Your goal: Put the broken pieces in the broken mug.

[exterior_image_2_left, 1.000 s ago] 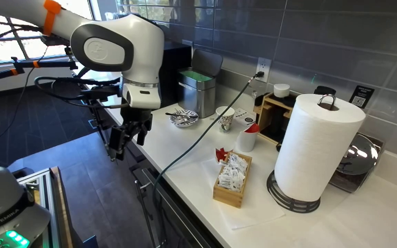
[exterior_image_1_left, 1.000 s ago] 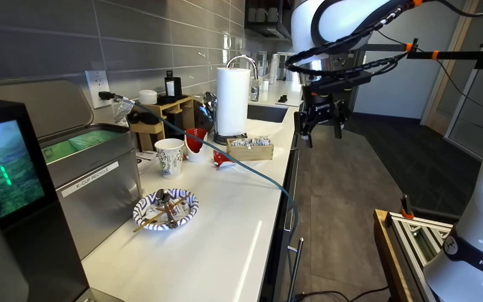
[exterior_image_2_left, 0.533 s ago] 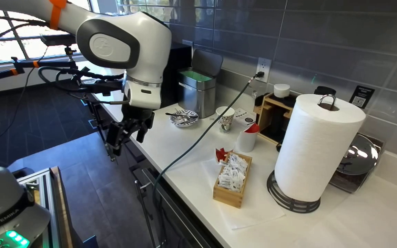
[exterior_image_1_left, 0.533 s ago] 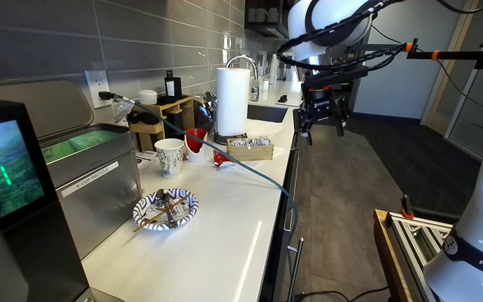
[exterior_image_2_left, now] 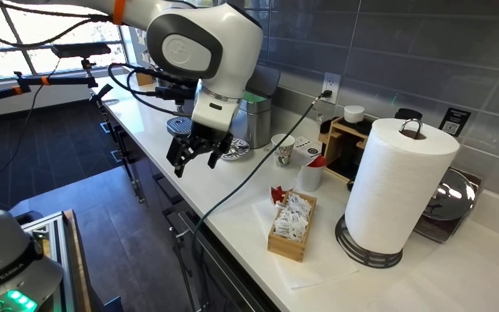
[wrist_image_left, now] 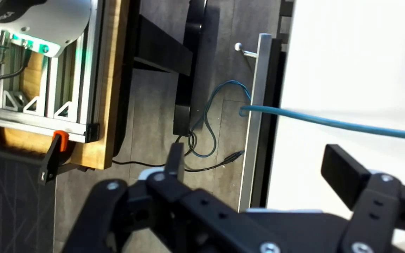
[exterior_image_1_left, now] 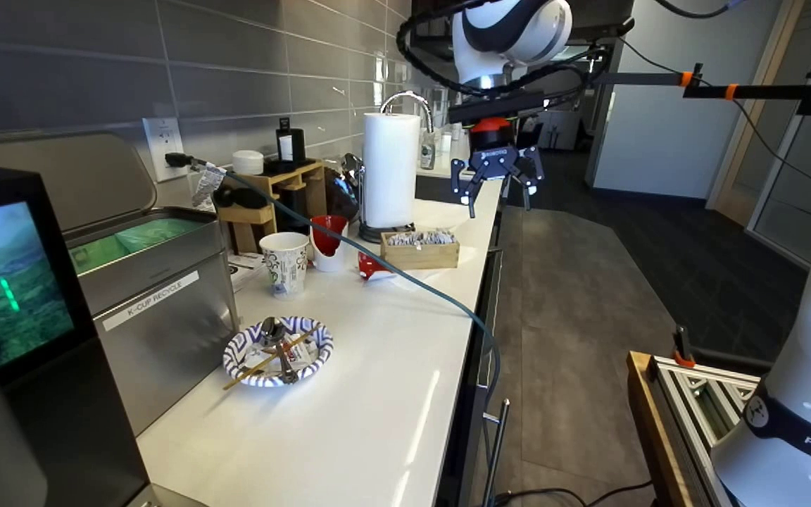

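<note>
The broken mug, white outside and red inside with a jagged rim, stands upright on the counter in both exterior views [exterior_image_1_left: 331,246] [exterior_image_2_left: 311,177]. A glossy red broken piece [exterior_image_1_left: 372,266] lies near it, against the end of a wooden box; it also shows in an exterior view [exterior_image_2_left: 278,195]. A tiny red spot [exterior_image_1_left: 309,265] shows between the mug and a paper cup; I cannot tell what it is. My gripper [exterior_image_1_left: 500,205] [exterior_image_2_left: 196,168] is open and empty, high near the counter's front edge. In the wrist view its fingers [wrist_image_left: 258,163] are wide apart; mug and piece are out of view there.
A teal cable [exterior_image_1_left: 441,290] [wrist_image_left: 329,121] crosses above the counter [exterior_image_1_left: 377,394] and hangs over its edge. The wooden box of packets [exterior_image_2_left: 290,249], paper towel roll [exterior_image_2_left: 401,186], paper cup [exterior_image_1_left: 286,264], patterned bowl [exterior_image_1_left: 317,362] and steel bin [exterior_image_1_left: 166,345] stand around.
My gripper has moved from beyond the counter's front edge toward the counter, leftward in an exterior view and rightward in an exterior view, and turned somewhat. It stays open. The objects have not moved.
</note>
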